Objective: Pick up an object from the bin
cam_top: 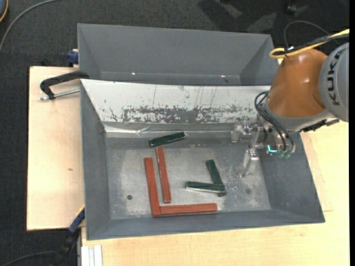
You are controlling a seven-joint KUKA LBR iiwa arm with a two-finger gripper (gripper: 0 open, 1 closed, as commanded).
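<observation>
My gripper (251, 155) hangs low at the right side of the bin, under the orange cover, with nothing seen in it. The nearest loose things lie to its left on the bin floor. They are two dark green bars, one slanting (214, 173) and one lying almost flat (205, 188), which meet at their right ends. The gripper stands apart from both, a little to the right of the slanting one.
Three red-brown bars lie at the front left: two upright in the view (150, 185) (163, 175) and one along the front (188, 208). Another dark green bar (167, 139) rests by the back wall. The bin's right wall is close beside the gripper.
</observation>
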